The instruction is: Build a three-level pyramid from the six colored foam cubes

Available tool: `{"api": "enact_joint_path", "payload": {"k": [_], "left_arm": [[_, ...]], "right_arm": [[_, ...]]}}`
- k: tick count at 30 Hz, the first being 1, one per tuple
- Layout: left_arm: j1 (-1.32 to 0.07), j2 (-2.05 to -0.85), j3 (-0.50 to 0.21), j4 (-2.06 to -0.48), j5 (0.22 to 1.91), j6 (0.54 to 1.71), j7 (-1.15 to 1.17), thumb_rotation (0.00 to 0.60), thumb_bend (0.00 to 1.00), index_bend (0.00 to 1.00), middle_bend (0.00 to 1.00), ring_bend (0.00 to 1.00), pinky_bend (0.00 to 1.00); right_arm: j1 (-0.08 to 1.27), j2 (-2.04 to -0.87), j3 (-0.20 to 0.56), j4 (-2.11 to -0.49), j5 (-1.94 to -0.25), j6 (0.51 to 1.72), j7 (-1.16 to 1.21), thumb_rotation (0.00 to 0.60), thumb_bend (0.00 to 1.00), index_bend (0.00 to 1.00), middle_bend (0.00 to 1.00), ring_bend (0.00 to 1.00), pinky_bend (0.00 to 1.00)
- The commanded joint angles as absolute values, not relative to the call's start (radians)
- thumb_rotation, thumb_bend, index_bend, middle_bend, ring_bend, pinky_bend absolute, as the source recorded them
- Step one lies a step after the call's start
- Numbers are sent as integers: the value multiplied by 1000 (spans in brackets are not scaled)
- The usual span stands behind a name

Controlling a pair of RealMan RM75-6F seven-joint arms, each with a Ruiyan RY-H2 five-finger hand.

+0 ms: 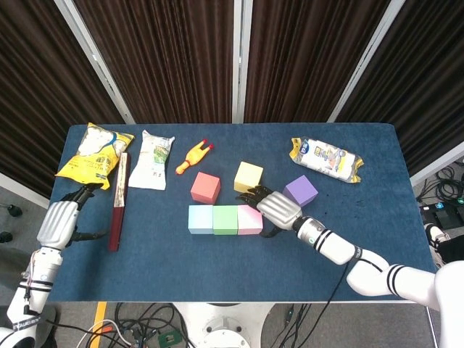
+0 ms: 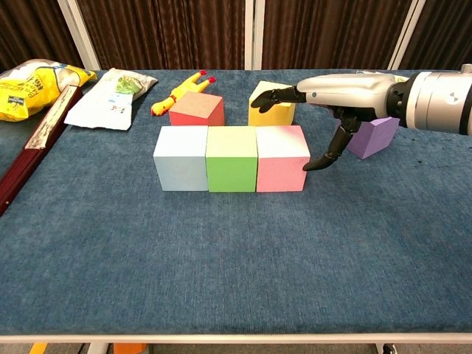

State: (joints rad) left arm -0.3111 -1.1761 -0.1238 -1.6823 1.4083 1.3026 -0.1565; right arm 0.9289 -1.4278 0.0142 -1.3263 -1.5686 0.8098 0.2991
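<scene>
Fingers [image 2: 318, 162] on the right hand [image 2: 335, 99] are spread apart and holding nothing, with one dark tip reaching down just beside the right face of the pink cube [image 2: 281, 158], right at it or barely off, can't tell which. Left of that tip the base row sits tight together on the bench [image 2: 221, 265]: pink cube, green cube [image 2: 231, 158], light blue cube [image 2: 181, 157], all touching.

So my read is the bottom level is done and second level comes next. The yellow cube [image 2: 270, 103] is just behind the fingers, the purple cube [image 2: 372, 136] is off to their right and partly hidden by the hand, and the red cube [image 2: 196, 109] sits further left, behind the row.

If I were driving, I'd lift clear of the pink cube first so the row doesn't get nudged, then wrap the yellow one from above by two opposite sides. It's foam, so squeeze lightly. Set it straddling a seam in the row, not centred on one cube.

Left hand [image 1: 59, 221] is way off by the red stick [image 1: 119, 201], fingers loosely apart, nothing in it.
</scene>
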Motion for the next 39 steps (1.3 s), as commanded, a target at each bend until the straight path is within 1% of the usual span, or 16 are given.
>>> {"api": "enact_joint_path", "payload": {"k": [1, 4, 11, 13, 16, 19, 22, 27, 36, 39], "left_arm": [[-311, -1176, -124, -1684, 1409, 1303, -155, 600, 70, 171, 167, 251, 284], [-313, -1174, -127, -1684, 1406, 1301, -153, 600, 70, 171, 167, 251, 285], [-314, -1171, -129, -1687, 1409, 1306, -153, 600, 70, 171, 167, 251, 284], [-313, -1172, -129, -1686, 1412, 1309, -153, 600, 70, 171, 167, 251, 285], [-314, -1174, -129, -1686, 1416, 1312, -153, 600, 70, 171, 167, 251, 284], [-316, -1177, -131, -1684, 1414, 1311, -152, 600, 70, 171, 167, 251, 284], [-316, -1177, -130, -1685, 1413, 1309, -149, 600, 70, 171, 167, 251, 284], [-314, -1170, -130, -1693, 1413, 1312, -144, 600, 70, 171, 167, 251, 283], [-309, -1161, -128, -1703, 1407, 1314, -139, 600, 70, 171, 167, 251, 284], [-310, -1160, -128, -1706, 1406, 1313, -135, 600, 70, 171, 167, 251, 284]], "right_arm": [[915, -1411, 18, -1349, -1557, 825, 295, 600, 101, 0, 79, 0, 0], [889, -1378, 28, -1389, -1546, 866, 296, 600, 101, 0, 95, 0, 0], [808, -1239, 64, -1484, -1466, 956, 224, 600, 101, 0, 166, 0, 0], [792, -1208, 68, -1494, -1431, 950, 207, 600, 101, 5, 192, 0, 0], [780, -1179, 70, -1487, -1367, 908, 183, 600, 101, 47, 210, 0, 0], [780, -1181, 61, -1443, -1304, 833, 155, 600, 101, 64, 197, 0, 0], [790, -1199, 57, -1403, -1289, 781, 141, 600, 101, 63, 173, 0, 0], [810, -1240, 57, -1340, -1302, 739, 118, 600, 101, 63, 147, 0, 0], [851, -1288, 58, -1266, -1347, 676, 106, 600, 101, 62, 143, 0, 0], [859, -1301, 58, -1248, -1364, 672, 106, 600, 105, 63, 142, 0, 0]]}}
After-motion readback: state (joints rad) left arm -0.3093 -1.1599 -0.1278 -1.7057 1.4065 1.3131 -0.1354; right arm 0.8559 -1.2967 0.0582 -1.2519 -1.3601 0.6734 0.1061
